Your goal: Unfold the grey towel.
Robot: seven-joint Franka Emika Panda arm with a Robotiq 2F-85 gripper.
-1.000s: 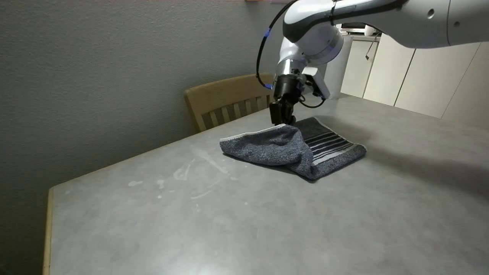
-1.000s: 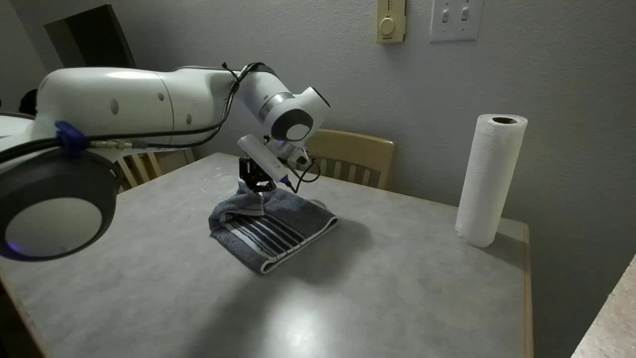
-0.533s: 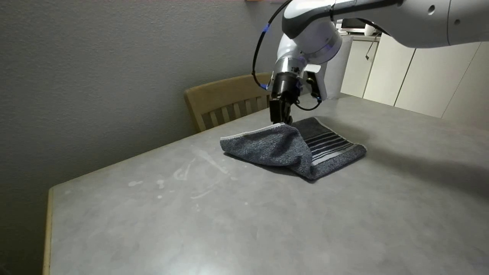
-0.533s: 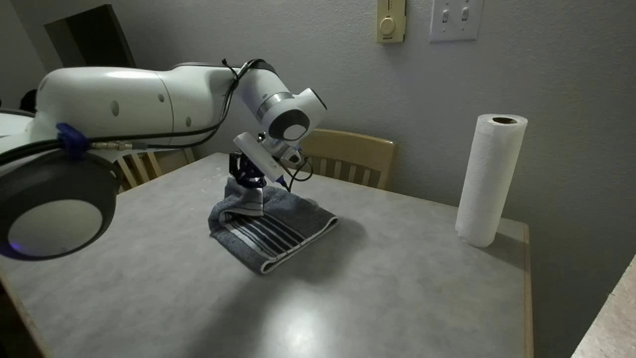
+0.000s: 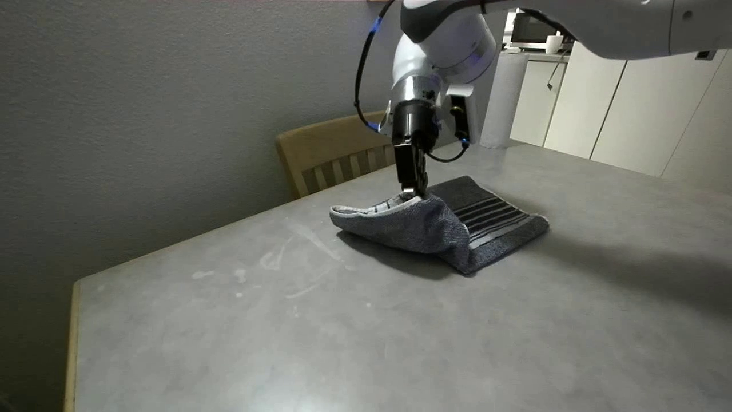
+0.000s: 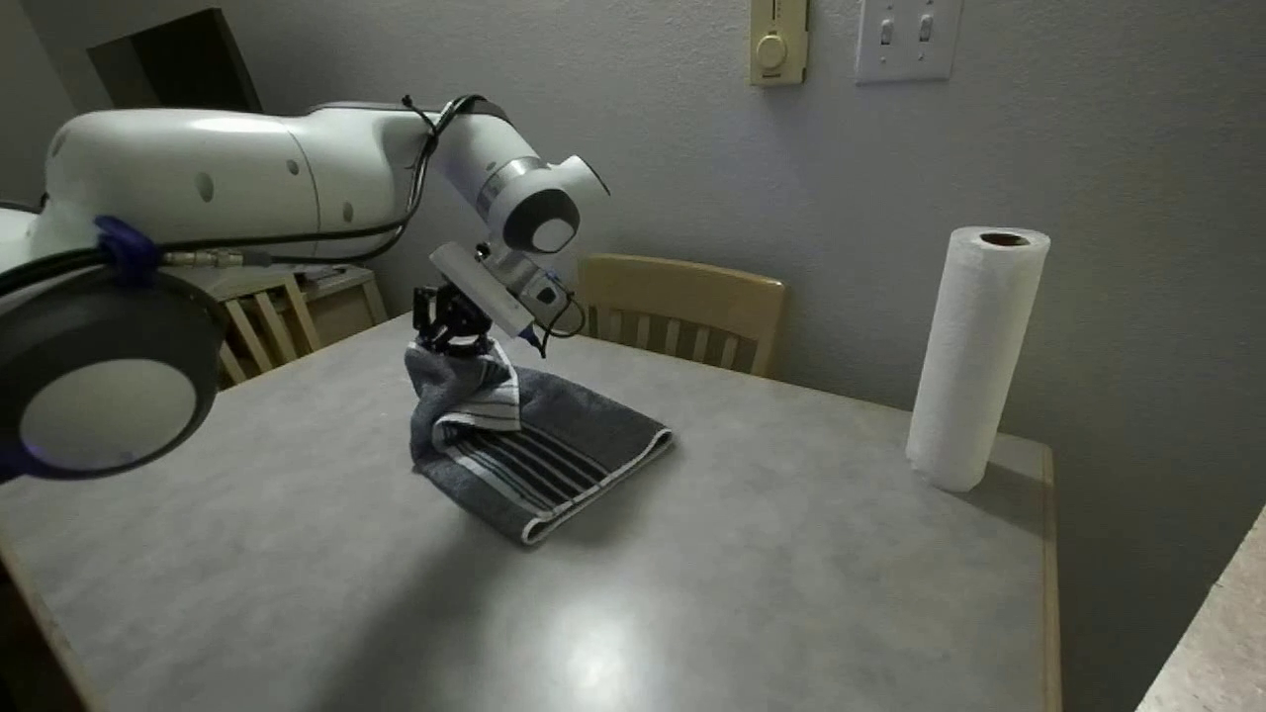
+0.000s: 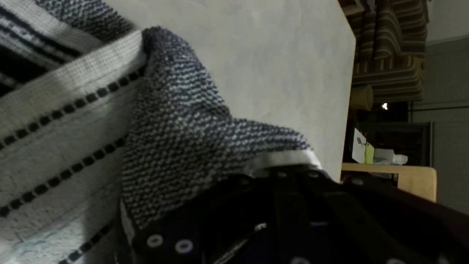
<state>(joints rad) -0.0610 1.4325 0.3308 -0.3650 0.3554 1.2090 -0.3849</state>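
The grey towel is lying on the table, partly spread. In both exterior views the dark-and-pale stripes are facing up on the right-hand, flat part, while a loose flap on the left is reaching up to the gripper. Jaws are pinching together on the flap's pale hem; the wrist view is running dark there, so I am not able to tell how deep a bite they are taking.

Handling, as judged: the cloth is looking light, limp and thick-napped, with nothing fragile about it. The rough weave should be giving decent friction, though a shallow hold on the hem could be slipping under a sharp tug. The flap is drooping wherever unsupported, so pulling will be serving better than pushing.

Where to hold: the bound hem is looking like a sound choice, being thin enough to pinch. In an exterior view the near corner is curling into a loop of trim, so I am suspecting doubled layers there.

Next, in my reading: carrying the hem up and leftward, away from the flat stripes. Risk: with so little weight anchoring it, the whole towel could be dragging along instead of unfolding.
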